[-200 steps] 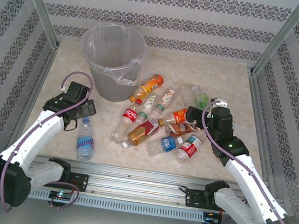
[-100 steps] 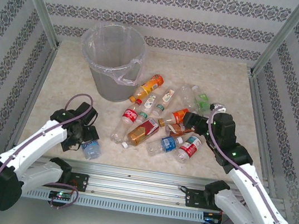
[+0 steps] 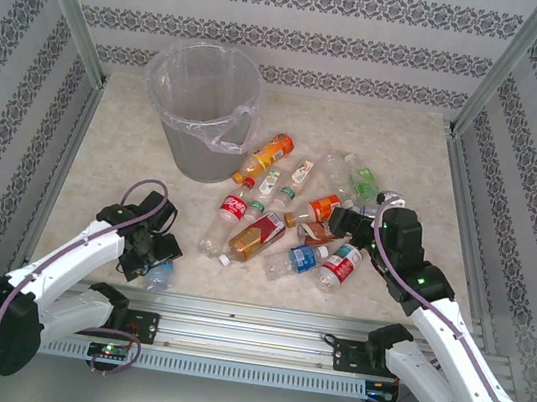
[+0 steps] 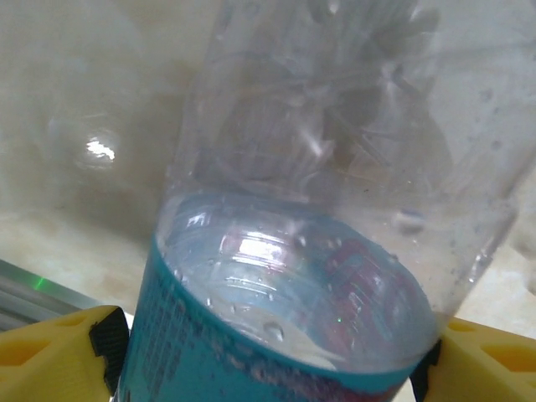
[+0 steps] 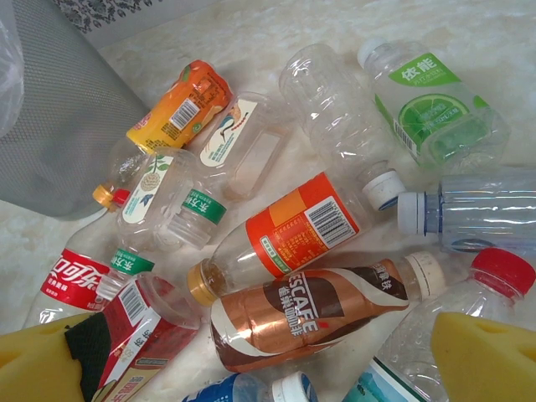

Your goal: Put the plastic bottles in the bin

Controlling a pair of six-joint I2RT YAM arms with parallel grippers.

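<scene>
A clear bottle with a blue label (image 4: 276, 335) lies near the table's front left edge (image 3: 161, 273). My left gripper (image 3: 148, 249) (image 4: 272, 364) is down over it, and its yellow fingers (image 4: 59, 352) are closing on the label from both sides. Several plastic bottles lie in a loose pile at the centre right. My right gripper (image 3: 351, 224) (image 5: 268, 368) hangs open just above a brown coffee bottle (image 5: 318, 314), holding nothing. An orange-label bottle (image 5: 297, 230) lies just beyond the brown one. The grey bin (image 3: 203, 100) stands at the back left of the table.
Round the brown bottle lie a green lime bottle (image 5: 427, 100), a red cola bottle (image 5: 71, 280) and a red-capped one (image 5: 502, 272). The bin's grey wall (image 5: 59, 109) rises left of the pile. Metal frame posts and patterned walls close the sides.
My left arm has drawn back toward the front edge and come down over the blue-label bottle, its jaws closing onto it. The right gripper has shifted slightly over the pile, still open.
</scene>
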